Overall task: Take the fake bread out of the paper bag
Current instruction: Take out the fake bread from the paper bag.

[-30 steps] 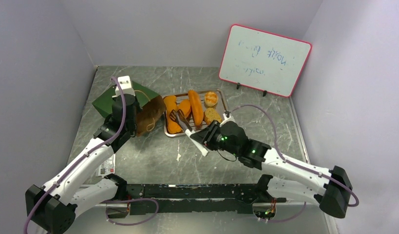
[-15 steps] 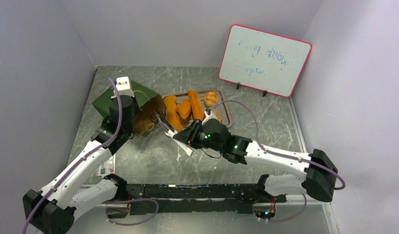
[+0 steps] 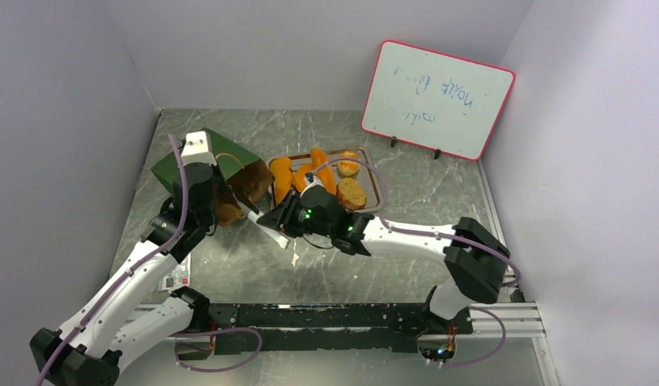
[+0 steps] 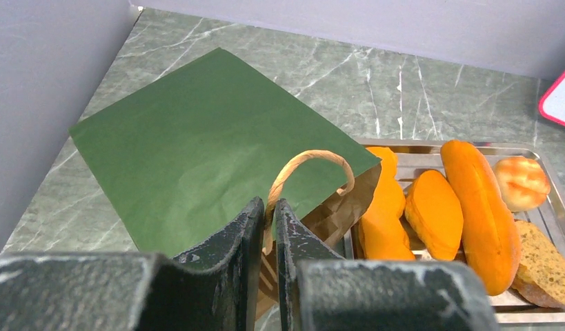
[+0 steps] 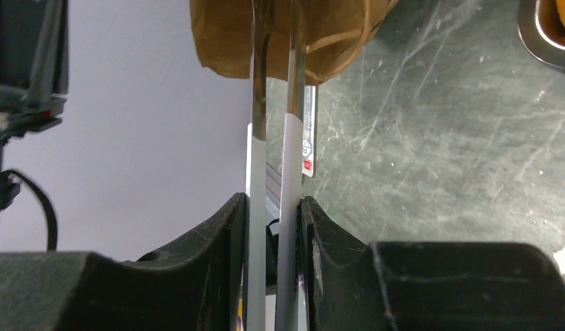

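Left tool (image 4: 268, 214) pinches the cord handle (image 4: 310, 154) of the paper bag (image 4: 210, 145). Right tool (image 5: 274, 207) clamps the tongs (image 5: 291, 158), tips at its mouth. Fake bread (image 4: 476, 207) sits on the tray (image 4: 410, 146), right; any inside I can't see. I'd enter low, slowly.

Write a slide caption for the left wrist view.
The left gripper pinches the paper bag's cord handle; toy breads lie on the metal tray.

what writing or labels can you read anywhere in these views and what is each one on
Whiteboard, leaning at the back right: faint blue handwriting, too faint to read.
White card on the table by the left arm: small print and a red mark, too small to read.
No other text shows.
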`<state>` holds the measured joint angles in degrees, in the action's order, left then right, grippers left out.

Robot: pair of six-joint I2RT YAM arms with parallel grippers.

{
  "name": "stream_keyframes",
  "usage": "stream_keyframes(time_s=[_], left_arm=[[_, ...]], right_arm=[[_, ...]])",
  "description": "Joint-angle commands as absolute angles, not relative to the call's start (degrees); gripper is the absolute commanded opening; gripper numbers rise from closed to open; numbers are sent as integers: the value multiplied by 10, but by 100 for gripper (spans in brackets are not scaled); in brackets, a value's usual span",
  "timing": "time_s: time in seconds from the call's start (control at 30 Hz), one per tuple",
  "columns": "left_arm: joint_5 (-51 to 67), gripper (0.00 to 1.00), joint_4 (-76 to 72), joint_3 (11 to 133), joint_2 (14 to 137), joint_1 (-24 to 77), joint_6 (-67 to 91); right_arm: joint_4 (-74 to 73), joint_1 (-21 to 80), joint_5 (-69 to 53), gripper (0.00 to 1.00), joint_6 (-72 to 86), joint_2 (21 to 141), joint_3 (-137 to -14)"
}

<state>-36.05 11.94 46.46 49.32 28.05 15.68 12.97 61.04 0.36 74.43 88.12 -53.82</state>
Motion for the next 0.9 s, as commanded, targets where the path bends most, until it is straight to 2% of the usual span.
stream_keyframes(time_s=[0.0,0.4,0.87], left_arm=[[-352,7,146,458,467,276,177],[-334,7,184,453,445,276,205],[-317,7,190,459,442,276,229]], right_arm=[[203,598,-27,30,753,927,-570],[289,557,-72,31,798,1084,-655],[304,538,-73,35,812,1186,-714]])
